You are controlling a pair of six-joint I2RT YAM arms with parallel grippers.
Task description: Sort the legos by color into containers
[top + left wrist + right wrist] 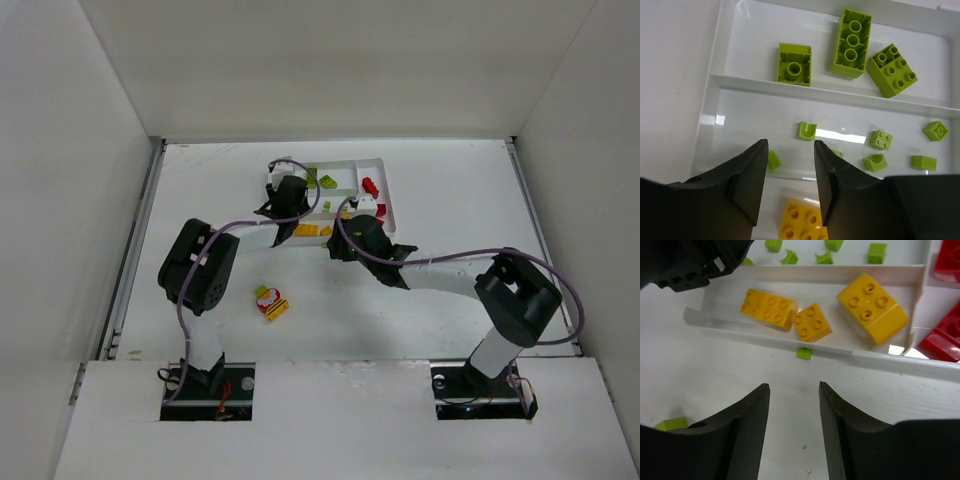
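The white tray (pixel 350 162) lies at the table's far middle. In the left wrist view, three larger green bricks (pixel 852 42) lie in its far slot. Several small green pieces (pixel 881 139) lie in the middle slot, and a yellow brick (pixel 800 222) shows below them. My left gripper (pixel 790 145) is open and empty above the tray (pixel 760 85). In the right wrist view, three yellow bricks (pixel 767 308) lie in the near slot and red bricks (pixel 945 335) lie in the crosswise slot. My right gripper (pixel 794 386) is open and empty over the table, short of the tray wall (pixel 890 360). A tiny green piece (pixel 804 353) lies against that wall.
A red, yellow and green clump (pixel 270 302) lies on the table near the left arm's elbow. The clump's green part (pixel 671 424) lies on the table left of my right gripper. Both grippers (pixel 293 208) (pixel 345 235) are close together at the tray's near left side.
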